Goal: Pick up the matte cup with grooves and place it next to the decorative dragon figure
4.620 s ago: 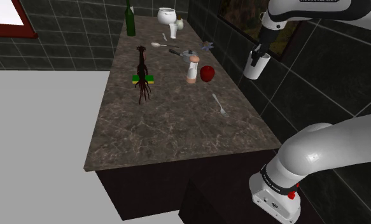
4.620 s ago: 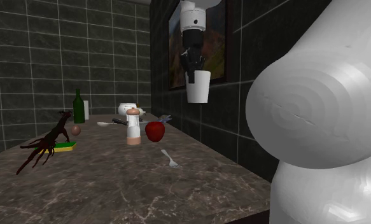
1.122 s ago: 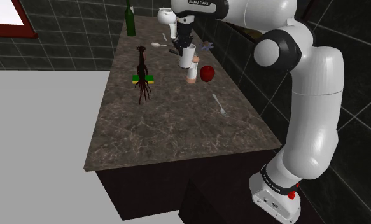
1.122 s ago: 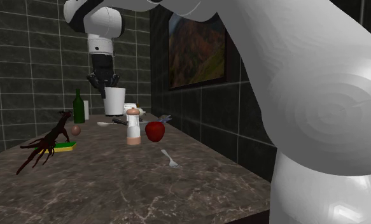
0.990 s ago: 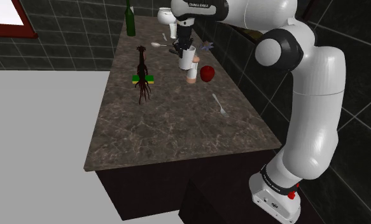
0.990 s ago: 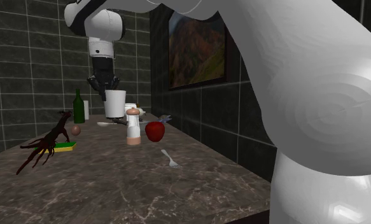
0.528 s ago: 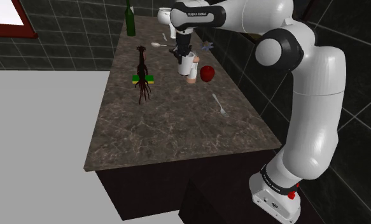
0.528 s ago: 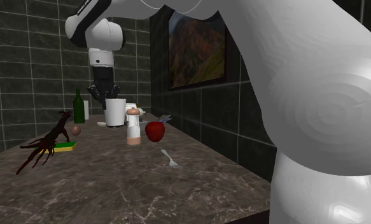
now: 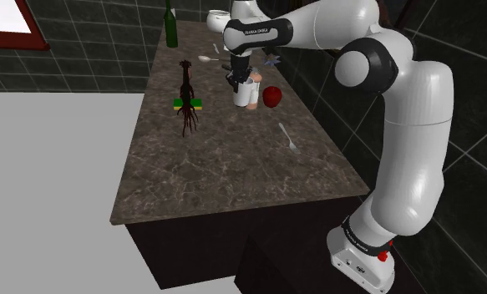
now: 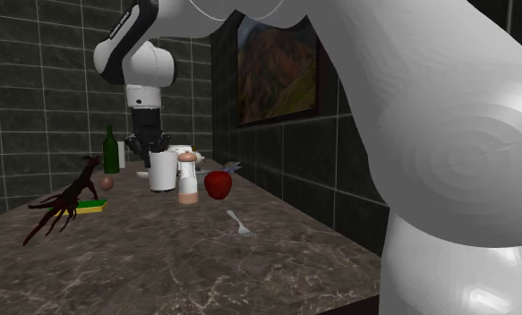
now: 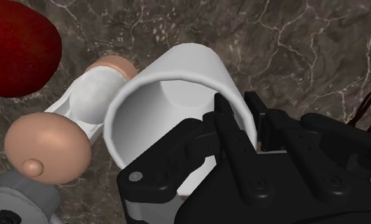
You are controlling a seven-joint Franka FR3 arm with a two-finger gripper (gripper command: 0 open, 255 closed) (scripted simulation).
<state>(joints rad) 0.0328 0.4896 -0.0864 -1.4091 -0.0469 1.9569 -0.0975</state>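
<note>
While the tool point(image 10: 158, 141) pinches the white cup's point(image 10: 163, 170) rim, one finger inside, the cup hangs low over the desk point(image 9: 225, 167) just beside the pepper mill point(image 10: 188, 177), carry step underway; next it needs moving across to the dragon figure point(image 9: 185, 96), close beside it, then lowering and letting go.

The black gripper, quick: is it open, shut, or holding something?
Gripper: shut on the white cup, with the cup's rim clasped between its fingers.

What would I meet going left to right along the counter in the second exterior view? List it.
dragon figure → green bottle → white cup → pepper mill → red apple → fork
</note>
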